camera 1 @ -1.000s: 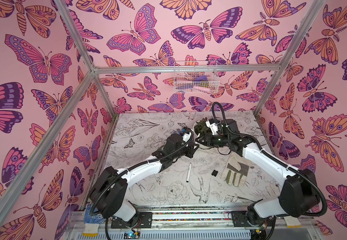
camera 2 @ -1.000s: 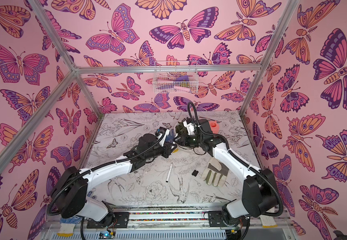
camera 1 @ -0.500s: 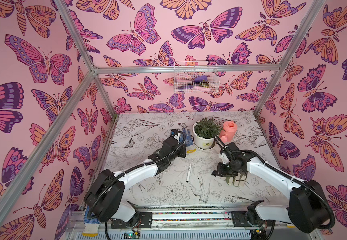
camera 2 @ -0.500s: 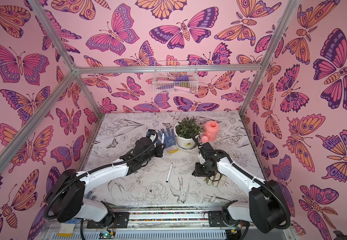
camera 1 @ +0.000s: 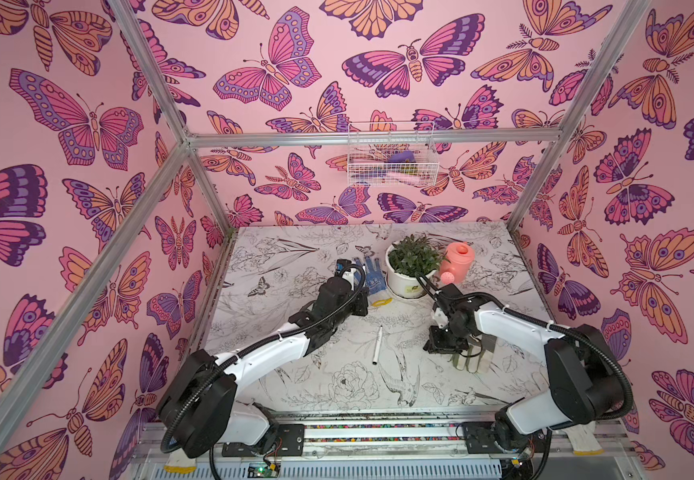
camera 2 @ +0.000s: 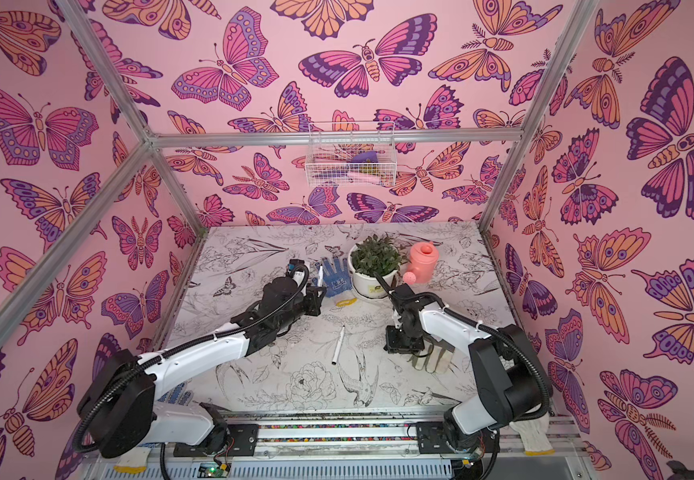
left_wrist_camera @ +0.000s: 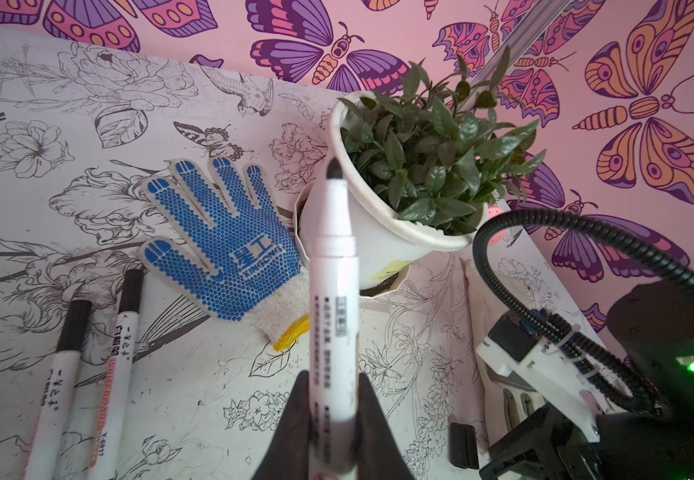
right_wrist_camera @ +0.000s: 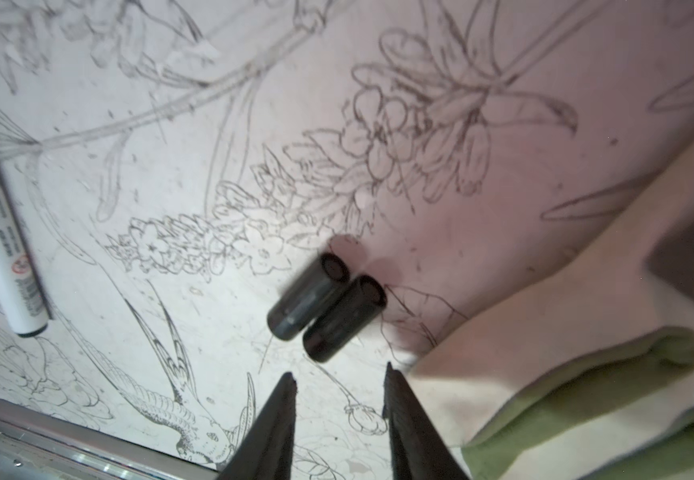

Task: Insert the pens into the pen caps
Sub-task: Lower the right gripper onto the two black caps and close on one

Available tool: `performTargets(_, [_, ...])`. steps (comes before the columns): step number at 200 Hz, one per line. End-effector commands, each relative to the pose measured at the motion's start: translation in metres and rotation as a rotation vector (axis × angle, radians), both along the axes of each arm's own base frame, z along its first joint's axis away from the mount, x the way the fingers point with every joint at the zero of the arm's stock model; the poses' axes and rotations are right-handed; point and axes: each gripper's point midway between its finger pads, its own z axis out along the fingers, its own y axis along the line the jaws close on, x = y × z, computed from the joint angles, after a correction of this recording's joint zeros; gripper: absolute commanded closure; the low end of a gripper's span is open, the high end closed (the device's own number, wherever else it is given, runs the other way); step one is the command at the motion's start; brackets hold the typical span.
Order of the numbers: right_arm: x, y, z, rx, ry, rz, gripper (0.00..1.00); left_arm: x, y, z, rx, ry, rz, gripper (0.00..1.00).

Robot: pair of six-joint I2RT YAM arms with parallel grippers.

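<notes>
My left gripper (left_wrist_camera: 332, 399) is shut on an uncapped white pen (left_wrist_camera: 334, 291), its dark tip pointing toward the plant pot; in both top views this gripper (camera 1: 359, 297) hangs beside the blue glove. Two black pen caps (right_wrist_camera: 310, 295) (right_wrist_camera: 343, 318) lie side by side on the table, just beyond my right gripper (right_wrist_camera: 339, 374), which is open and empty. In a top view that gripper (camera 1: 440, 349) is low at the glove's edge. Another bare pen (camera 1: 377, 345) lies mid-table. Two capped pens (left_wrist_camera: 62, 374) (left_wrist_camera: 116, 357) lie together in the left wrist view.
A blue dotted glove (camera 1: 374, 274), a white plant pot (camera 1: 405, 286) and a pink watering can (camera 1: 457, 259) stand at the back. A beige and green glove (camera 1: 476, 357) lies under the right arm. A wire basket (camera 1: 391, 153) hangs on the back wall.
My right arm has swung away from the left gripper near the pot, forward and down over the caps, its jaws narrowing somewhat. The left gripper drew back a little with its pen.
</notes>
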Motion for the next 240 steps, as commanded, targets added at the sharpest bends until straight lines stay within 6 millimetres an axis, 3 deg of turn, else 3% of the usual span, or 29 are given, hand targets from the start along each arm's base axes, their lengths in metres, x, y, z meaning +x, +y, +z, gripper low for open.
performTargets(1, [0.015,0.002,0.003,-0.018,-0.035,0.022,0.62,0.000,0.010,-0.002,0.031,-0.009,0.017,1.00])
performTargets(51, [0.017,-0.004,-0.012,-0.073,0.004,0.009,0.66,0.002,0.012,0.003,0.034,-0.022,0.029,1.00])
performTargets(131, [0.002,-0.017,-0.014,-0.103,0.009,-0.008,0.68,0.001,0.004,-0.008,0.025,0.016,0.000,1.00])
performTargets(136, [0.005,-0.015,-0.006,-0.084,-0.022,-0.010,0.67,0.001,0.003,-0.009,0.025,0.019,-0.004,1.00])
performTargets(165, [0.006,-0.015,-0.003,-0.074,-0.036,-0.012,0.67,0.001,0.000,-0.012,0.017,0.034,-0.011,1.00])
performTargets(240, [0.003,-0.029,-0.024,-0.170,0.020,-0.029,0.72,-0.001,0.005,-0.001,0.013,0.001,-0.005,1.00])
